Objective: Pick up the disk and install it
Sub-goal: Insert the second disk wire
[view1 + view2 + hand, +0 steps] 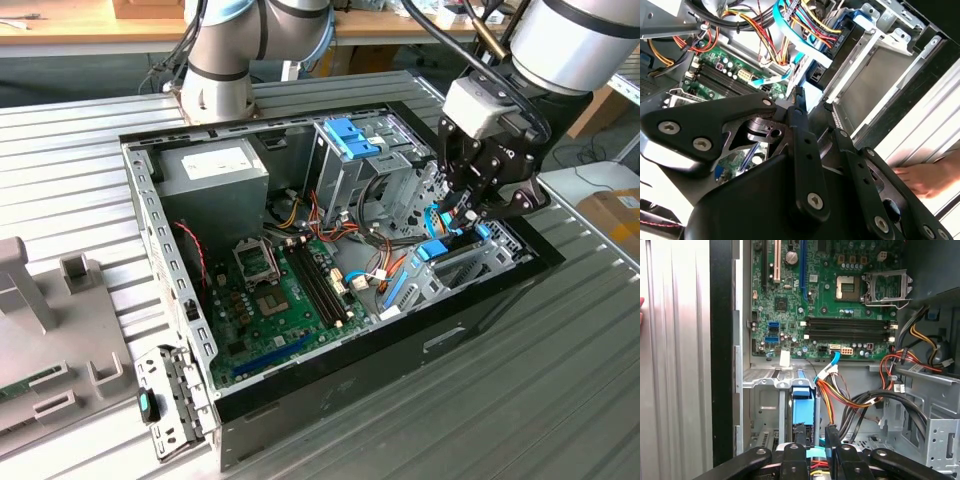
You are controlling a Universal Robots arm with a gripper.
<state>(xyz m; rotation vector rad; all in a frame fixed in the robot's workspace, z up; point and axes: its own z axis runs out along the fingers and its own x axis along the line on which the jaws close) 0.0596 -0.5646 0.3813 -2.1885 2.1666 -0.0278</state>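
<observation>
The open computer case lay on the ribbed table. The disk sat in its bay at the case's front edge. The claw hung just above it, fingers slightly parted, w/ nothing held.

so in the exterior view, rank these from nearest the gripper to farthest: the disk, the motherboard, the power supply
1. The disk, just below the gripper, toward the exterior view's right.
2. The motherboard, on the case floor, mid-picture.
3. The power supply, in the far corner, toward the exterior view's left.
</observation>
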